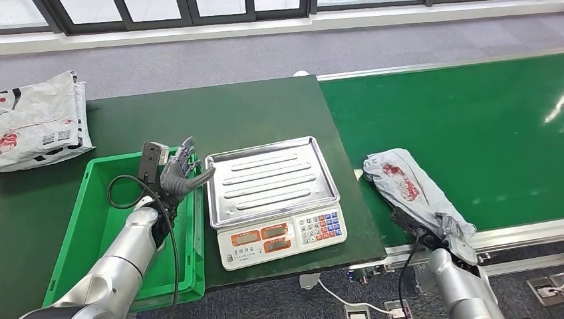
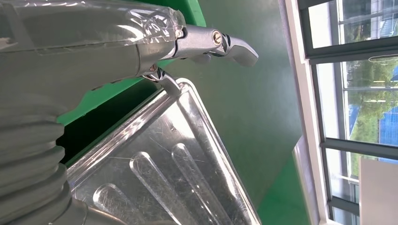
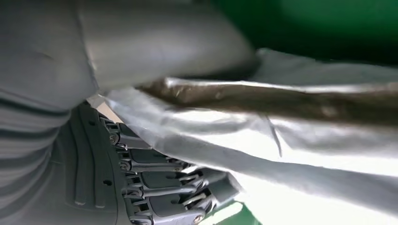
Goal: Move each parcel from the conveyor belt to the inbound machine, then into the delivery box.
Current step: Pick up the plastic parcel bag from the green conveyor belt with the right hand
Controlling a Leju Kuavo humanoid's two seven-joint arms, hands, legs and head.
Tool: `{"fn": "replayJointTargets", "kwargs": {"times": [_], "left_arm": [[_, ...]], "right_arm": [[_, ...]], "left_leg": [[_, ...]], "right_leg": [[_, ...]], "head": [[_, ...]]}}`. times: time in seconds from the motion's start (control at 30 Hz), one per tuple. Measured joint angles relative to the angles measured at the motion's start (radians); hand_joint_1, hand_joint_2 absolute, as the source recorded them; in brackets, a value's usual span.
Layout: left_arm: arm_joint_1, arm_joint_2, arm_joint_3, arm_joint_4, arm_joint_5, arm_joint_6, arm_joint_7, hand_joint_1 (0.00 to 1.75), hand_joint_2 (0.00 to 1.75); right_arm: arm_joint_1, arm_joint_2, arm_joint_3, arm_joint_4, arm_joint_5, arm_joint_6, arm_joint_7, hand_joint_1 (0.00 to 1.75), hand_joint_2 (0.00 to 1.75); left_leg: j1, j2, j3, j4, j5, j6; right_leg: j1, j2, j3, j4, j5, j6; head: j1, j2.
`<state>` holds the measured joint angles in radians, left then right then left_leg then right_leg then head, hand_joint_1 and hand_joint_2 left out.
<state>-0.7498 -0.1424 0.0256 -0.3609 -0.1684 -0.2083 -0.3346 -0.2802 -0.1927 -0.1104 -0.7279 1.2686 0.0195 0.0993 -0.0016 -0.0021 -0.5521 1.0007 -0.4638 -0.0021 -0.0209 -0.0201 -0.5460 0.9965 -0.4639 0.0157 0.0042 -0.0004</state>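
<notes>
A grey plastic parcel (image 1: 409, 186) with red print lies at the near edge of the green conveyor belt (image 1: 465, 113). My right hand (image 1: 420, 229) grips its near end, mostly hidden under the bag. In the right wrist view the parcel (image 3: 291, 140) runs between the thumb and the dark fingers (image 3: 164, 187). The inbound machine is a white scale (image 1: 279, 236) with a steel tray (image 1: 269, 179), which is bare. My left hand (image 1: 178, 174) hovers open with fingers spread over the green delivery box (image 1: 100, 219), beside the tray's left edge (image 2: 173, 173).
Another grey parcel (image 1: 40, 123) lies on the dark table at the far left, beyond the box. The scale stands near the table's front right corner, close to the belt's end. Cables hang below the table edge.
</notes>
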Motion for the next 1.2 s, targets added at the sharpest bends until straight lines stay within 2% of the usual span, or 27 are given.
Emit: {"fn": "replayJointTargets", "kwargs": {"times": [0.57,0.7,0.8,0.93,1.2], "left_arm": [[0.012,0.007,0.000,0.000,0.011,0.003,-0.013,0.00,1.75],[0.013,0.007,-0.001,-0.003,0.012,0.004,-0.016,0.00,1.75],[0.024,0.010,-0.001,-0.005,0.020,0.009,-0.034,0.00,1.75],[0.037,0.018,-0.001,-0.008,0.029,0.012,-0.057,0.00,1.75],[0.031,0.016,-0.005,-0.012,0.027,0.019,-0.055,0.00,1.75]], "right_arm": [[-0.005,0.029,0.013,0.006,-0.005,-0.026,-0.036,1.75,1.75],[0.005,0.032,0.013,-0.005,-0.019,-0.061,-0.063,1.75,1.75],[0.021,0.048,0.013,-0.038,-0.072,-0.163,-0.151,1.75,1.75],[0.038,0.096,0.013,-0.158,-0.251,-0.369,-0.376,1.75,1.75],[0.073,0.157,0.013,-0.418,-0.519,-0.564,-0.641,1.75,1.75]], "left_leg": [[0.001,-0.001,0.011,0.000,-0.007,-0.001],[0.001,-0.001,0.010,0.000,-0.007,-0.001],[0.001,-0.001,0.010,0.000,-0.007,-0.002],[0.001,0.001,0.014,0.000,-0.008,-0.003],[0.001,-0.001,0.020,0.000,-0.008,-0.003]], "right_leg": [[0.000,0.000,0.011,0.000,-0.008,0.000],[0.000,-0.001,0.010,0.000,-0.008,-0.001],[0.000,-0.001,0.011,0.001,-0.008,-0.001],[0.000,0.002,0.010,0.001,-0.009,-0.002],[0.000,0.000,0.010,0.001,-0.010,-0.002]], "head": [[0.000,0.000],[0.000,0.000],[0.000,0.000],[0.000,0.000],[0.000,0.000]]}}
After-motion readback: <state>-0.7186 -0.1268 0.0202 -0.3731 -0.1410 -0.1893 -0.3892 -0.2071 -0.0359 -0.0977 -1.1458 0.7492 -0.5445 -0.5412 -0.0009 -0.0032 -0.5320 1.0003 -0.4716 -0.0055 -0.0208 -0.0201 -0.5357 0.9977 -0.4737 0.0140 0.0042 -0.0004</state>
